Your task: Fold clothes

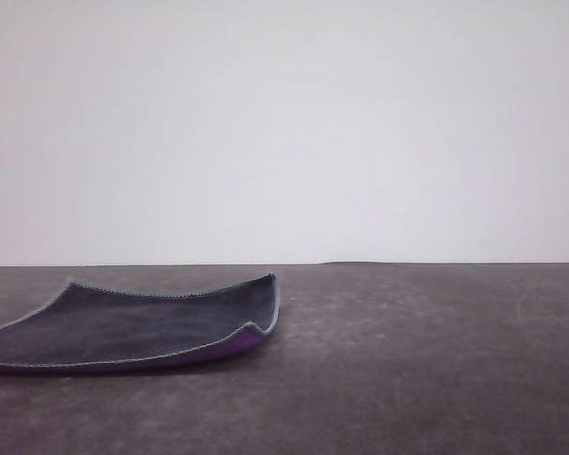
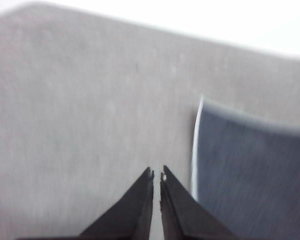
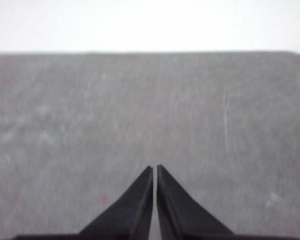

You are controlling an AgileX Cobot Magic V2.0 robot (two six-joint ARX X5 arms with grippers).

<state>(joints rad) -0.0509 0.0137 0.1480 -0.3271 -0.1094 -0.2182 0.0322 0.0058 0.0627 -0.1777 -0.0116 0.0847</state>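
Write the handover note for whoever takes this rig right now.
Left gripper: shut, empty, over bare table beside the cloth's edge.
Right gripper: shut, empty, over bare grey table.
Small thick cloth, dark grey on top and purple underneath: lies unfolded on the robot's left side of the table, its corners curling up.
Done: nothing folded.
Left: grasp an edge and fold the cloth.

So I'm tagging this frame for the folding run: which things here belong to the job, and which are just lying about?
Belongs to the job:
- cloth, dark grey face up, purple showing under its raised corner
- left gripper, shut, beside the cloth's edge
- right gripper, shut, over bare table

Just there:
- table
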